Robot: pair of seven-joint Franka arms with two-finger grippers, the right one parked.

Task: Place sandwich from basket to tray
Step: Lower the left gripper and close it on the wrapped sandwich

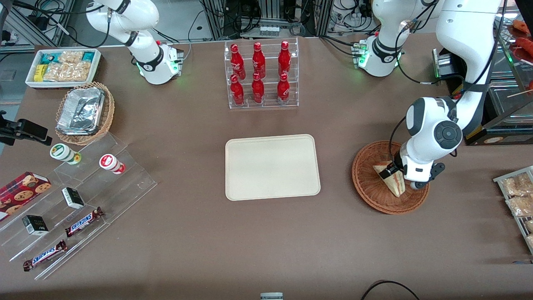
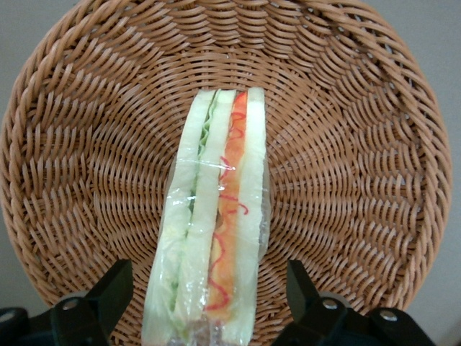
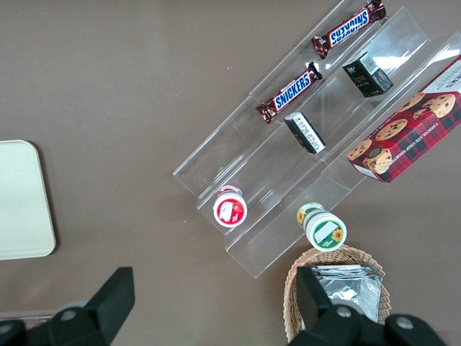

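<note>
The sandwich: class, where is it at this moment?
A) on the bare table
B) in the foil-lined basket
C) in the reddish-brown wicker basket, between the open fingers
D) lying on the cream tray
C: the sandwich lies in the basket, the gripper lowered over it with a finger on either side, apart from the wrap; the tray holds nothing.

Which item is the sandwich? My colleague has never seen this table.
Find the round reddish-brown basket toward the working arm's end of the table, beside the cream tray. In it, under the gripper with open jaws, lies the sandwich: a clear-wrapped wedge, the basket's only content.
</note>
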